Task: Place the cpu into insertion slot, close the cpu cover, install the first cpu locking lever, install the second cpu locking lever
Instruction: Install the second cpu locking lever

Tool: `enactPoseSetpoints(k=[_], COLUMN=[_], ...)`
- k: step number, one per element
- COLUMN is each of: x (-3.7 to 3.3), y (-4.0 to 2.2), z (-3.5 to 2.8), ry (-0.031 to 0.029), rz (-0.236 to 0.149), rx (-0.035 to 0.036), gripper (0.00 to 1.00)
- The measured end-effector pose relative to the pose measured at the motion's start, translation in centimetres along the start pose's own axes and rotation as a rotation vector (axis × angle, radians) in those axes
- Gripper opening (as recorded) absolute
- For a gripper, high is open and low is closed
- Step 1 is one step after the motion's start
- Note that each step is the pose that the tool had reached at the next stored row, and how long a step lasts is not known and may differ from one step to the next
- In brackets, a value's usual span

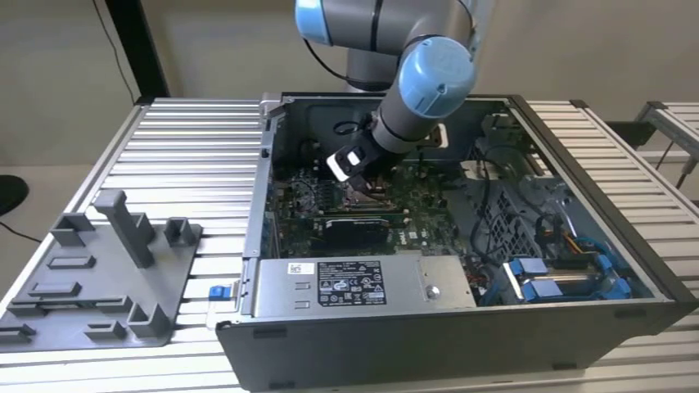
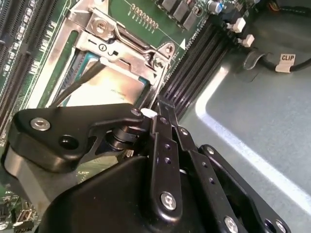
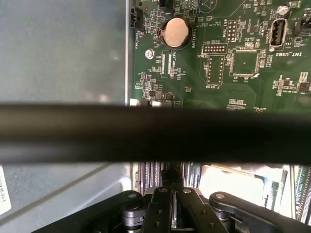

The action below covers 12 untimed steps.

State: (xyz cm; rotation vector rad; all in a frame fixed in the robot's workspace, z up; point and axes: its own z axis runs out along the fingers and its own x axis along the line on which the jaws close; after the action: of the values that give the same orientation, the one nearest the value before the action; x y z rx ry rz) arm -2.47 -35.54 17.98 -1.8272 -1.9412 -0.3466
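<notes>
In the exterior view my gripper (image 1: 364, 176) reaches down into the open computer case, right over the insertion slot (image 1: 368, 195) on the green board. In the second wrist view the cpu (image 2: 109, 87) lies flat in the slot with its silvery top up. The cpu cover (image 2: 127, 44) rests down around it. A thin metal lever rod (image 2: 73, 87) runs slantwise across the chip. My gripper (image 2: 156, 111) is shut with nothing between its fingers, its tip at the cover's corner beside the black memory slots. In the first wrist view the gripper (image 3: 170, 194) also stands shut.
A grey labelled power-supply box (image 1: 349, 282) fills the case front. Long black memory slots (image 2: 194, 63) and the bare case floor (image 2: 252, 121) flank the socket. A coin battery (image 3: 175, 33) sits on the board. A grey fixture tray (image 1: 98, 278) lies at the exterior view's left.
</notes>
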Motion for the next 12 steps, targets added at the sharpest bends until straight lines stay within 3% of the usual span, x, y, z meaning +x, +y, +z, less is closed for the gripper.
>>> enactPoseSetpoints(k=[2, 10, 12], x=[0.23, 1.97, 2.01], y=[-0.07, -0.50, -0.85], z=[-0.43, -3.57, -3.61], ry=[0.0032, 0.0032, 0.0038], rz=[0.000, 0.000, 0.000], rx=[0.0008, 0.0010, 0.0004], gripper=[0.00, 0.00, 0.00])
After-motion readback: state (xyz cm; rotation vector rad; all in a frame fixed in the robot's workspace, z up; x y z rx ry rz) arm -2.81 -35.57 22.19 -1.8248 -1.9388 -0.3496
